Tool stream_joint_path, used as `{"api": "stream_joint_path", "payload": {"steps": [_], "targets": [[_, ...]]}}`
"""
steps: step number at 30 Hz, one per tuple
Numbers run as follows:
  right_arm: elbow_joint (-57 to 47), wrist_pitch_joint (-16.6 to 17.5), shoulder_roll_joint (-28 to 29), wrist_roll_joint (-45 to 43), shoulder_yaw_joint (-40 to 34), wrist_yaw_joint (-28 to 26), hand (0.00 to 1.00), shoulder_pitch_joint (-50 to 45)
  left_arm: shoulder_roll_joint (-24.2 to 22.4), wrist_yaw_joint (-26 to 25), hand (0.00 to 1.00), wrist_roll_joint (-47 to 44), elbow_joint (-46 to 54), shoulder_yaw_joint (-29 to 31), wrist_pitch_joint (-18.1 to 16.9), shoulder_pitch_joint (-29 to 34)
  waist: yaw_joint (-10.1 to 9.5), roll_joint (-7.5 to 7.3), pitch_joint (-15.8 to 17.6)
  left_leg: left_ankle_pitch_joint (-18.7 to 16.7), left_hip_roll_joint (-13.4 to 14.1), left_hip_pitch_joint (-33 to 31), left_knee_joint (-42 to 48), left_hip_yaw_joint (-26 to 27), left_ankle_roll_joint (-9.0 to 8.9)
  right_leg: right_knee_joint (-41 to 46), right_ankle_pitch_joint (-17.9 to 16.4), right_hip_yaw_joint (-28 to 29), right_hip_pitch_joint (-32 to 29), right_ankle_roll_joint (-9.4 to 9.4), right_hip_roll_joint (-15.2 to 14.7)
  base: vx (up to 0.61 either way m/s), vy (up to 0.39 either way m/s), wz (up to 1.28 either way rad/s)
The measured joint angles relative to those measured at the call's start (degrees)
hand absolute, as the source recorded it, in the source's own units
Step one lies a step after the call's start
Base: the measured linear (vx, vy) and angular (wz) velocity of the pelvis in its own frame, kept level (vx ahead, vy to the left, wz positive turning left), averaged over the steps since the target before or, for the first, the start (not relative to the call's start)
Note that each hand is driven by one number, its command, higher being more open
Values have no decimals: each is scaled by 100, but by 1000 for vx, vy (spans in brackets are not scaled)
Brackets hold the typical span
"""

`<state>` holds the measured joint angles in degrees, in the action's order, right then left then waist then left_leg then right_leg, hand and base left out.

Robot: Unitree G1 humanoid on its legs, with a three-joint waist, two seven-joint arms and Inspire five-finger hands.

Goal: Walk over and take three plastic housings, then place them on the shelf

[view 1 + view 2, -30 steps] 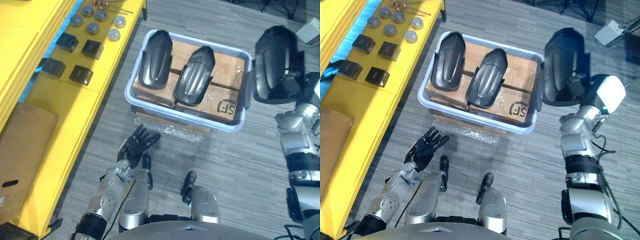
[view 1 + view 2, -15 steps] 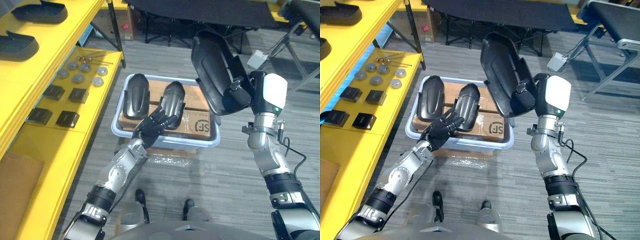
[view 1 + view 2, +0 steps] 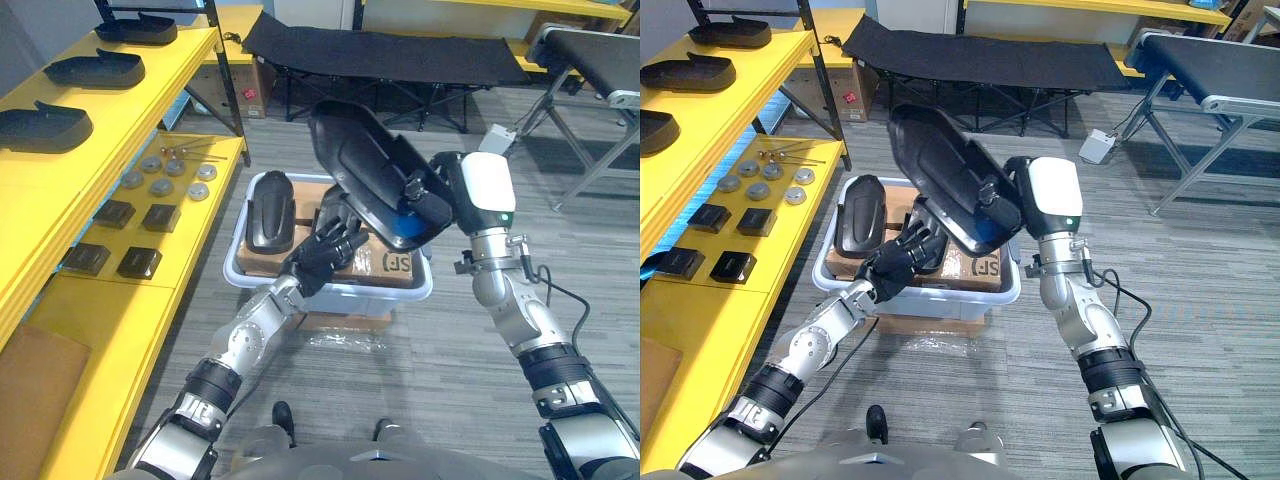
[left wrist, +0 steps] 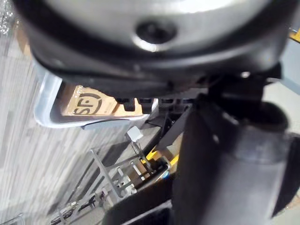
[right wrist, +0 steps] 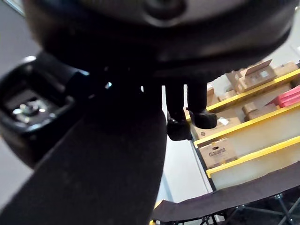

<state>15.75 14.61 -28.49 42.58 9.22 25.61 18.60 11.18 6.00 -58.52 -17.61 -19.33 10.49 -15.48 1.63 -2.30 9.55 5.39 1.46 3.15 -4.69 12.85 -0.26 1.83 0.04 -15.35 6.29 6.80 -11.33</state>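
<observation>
1. Right hand (image 3: 428, 203) is clenched on the edge of a big black housing (image 3: 365, 165), held tilted in the air at frame centre, above the bin (image 3: 355, 291)
2. Left hand (image 3: 322, 258) is released, fingers spread, holding nothing; it sits at the bin's near rim, just below the raised housing
3. One more bin housing (image 3: 270, 210) lies on the cardboard boxes (image 3: 390, 265) at the bin's left end; whatever else is in the bin is covered by the left hand and the raised part
4. Progress, judged: pick-up underway, one housing in hand, none of this load on the shelf yet; more to take, then the carry and placing are all left
5. Yellow shelf (image 3: 130, 100) runs down the left of the frame; its upper level carries three shelved housings (image 3: 45, 125) in a row toward the upper left, can't tell if they count for this task
6. Lower level has grey discs (image 3: 160, 185) and small black blocks (image 3: 140, 262), plus a cardboard sheet (image 3: 30, 380) at lower left
7. Black cot (image 3: 380, 55) across the top, plastic film (image 3: 345, 340) on the floor just below the bin
8. In the way: the shelf's dark post at upper left and the row of parts on the upper level; free space looks to be nearer the camera
</observation>
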Motion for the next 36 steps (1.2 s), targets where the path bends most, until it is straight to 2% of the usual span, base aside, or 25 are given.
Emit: {"api": "stream_joint_path", "payload": {"steps": [9,10,15,19,26,31,32,36], "targets": [[44,337,99,42,607,-203,0,22,-142,15,100,-729,-69,-68,-28,-1,-7,-10,-13,84,16,13,-37,-24,42,1,5,-18,14,4,21,-17,2,0],[81,347,202,41,608,-212,0,19,-161,-61,0,-926,-140,-68,-72,-2,-6,-20,-25,86,17,10,-37,-29,41,-1,5,-21,14,4,23,0,0,0],[182,371,422,-2,677,-212,0,-125,-202,-349,0,-1245,-218,-115,-332,-2,-21,-90,-83,107,14,-5,-37,-49,36,-7,6,-35,14,3,24,13,6,1],[182,372,495,-25,678,-210,0,-391,-242,-522,0,-1387,-219,-99,-672,-2,-55,-129,-110,107,14,-9,-38,-58,36,-11,6,-37,16,2,26,0,0,0],[178,374,702,-25,677,-168,0,-502,-375,-912,0,-1363,-221,-98,-936,1,-49,-212,-165,106,22,-11,-40,-65,32,-18,9,-29,15,-1,34,0,0,0],[179,343,884,-48,639,-141,0,-573,-414,-954,0,-1072,-223,-104,-1130,18,-59,-226,-173,103,25,-11,-41,-66,27,-18,17,-28,15,-7,37,0,0,0],[179,344,887,-94,639,-140,100,-594,-423,-950,0,-1050,-223,-107,-1133,18,-75,-235,-179,103,25,-10,-41,-65,27,-18,18,-27,15,-8,36,0,0,0],[179,389,911,-262,660,-141,100,-710,-470,-950,0,-750,-223,-102,-1239,23,-115,-320,-235,104,27,-9,-41,-65,27,-27,18,-26,18,-8,40,0,0,0]]}}
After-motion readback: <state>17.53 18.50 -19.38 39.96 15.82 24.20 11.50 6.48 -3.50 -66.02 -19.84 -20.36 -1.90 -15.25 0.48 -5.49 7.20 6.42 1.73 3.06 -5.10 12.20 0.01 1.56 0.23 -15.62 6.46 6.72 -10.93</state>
